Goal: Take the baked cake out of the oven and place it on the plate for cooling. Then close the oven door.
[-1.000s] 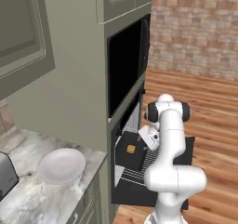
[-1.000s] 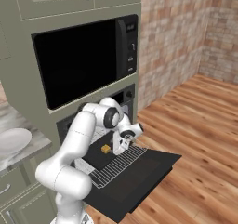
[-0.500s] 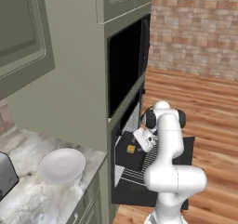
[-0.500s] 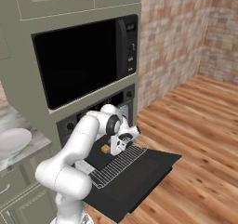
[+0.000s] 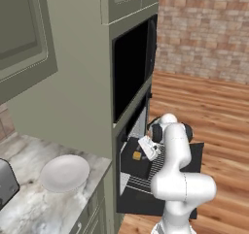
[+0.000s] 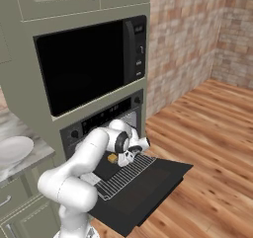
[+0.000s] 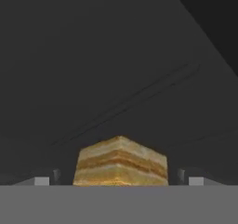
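Note:
The baked cake is a small golden-brown layered cube sitting on a dark tray inside the oven; I also see the cake from the base. My gripper is open, one fingertip on each side of the cake without touching it. The white hand of the gripper reaches into the oven mouth just above the pulled-out wire rack. The oven door lies fully open and flat. The white plate rests on the marble counter to the left.
A large black microwave cavity sits above the oven in the green cabinet column. A silver toaster stands at the counter's left edge. Wooden floor and a brick wall lie to the right of the open door.
The hand has dropped and pushed further into the oven toward the cake, still open. The cake, plate and door have stayed put.

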Motion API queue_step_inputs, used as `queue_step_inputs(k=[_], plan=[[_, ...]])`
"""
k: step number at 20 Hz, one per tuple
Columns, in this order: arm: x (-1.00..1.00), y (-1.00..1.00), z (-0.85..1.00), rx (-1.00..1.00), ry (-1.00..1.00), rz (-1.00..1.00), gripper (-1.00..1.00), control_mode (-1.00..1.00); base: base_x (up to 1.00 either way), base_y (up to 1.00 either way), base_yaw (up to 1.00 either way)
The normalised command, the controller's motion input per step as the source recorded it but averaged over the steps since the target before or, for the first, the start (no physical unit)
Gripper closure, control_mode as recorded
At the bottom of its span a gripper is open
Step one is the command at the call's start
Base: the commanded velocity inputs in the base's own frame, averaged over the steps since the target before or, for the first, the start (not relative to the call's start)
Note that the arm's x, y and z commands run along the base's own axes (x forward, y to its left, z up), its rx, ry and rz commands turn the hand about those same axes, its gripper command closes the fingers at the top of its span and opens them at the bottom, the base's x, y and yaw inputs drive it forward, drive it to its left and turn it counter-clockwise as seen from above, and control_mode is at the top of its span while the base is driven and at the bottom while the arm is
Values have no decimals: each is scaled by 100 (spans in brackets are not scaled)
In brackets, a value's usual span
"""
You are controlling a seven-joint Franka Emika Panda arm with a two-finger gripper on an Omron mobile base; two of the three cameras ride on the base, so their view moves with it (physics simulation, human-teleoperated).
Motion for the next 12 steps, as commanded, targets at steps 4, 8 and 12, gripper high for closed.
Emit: queue_step_inputs(k=[4, 8, 12], plan=[[28, 0, -32, 2, 0, -2, -100, -100, 0, 0, 0], [18, 0, -10, 3, 0, -3, -100, -100, 0, 0, 0], [0, 0, 0, 5, 2, -3, -100, -100, 0, 0, 0]])
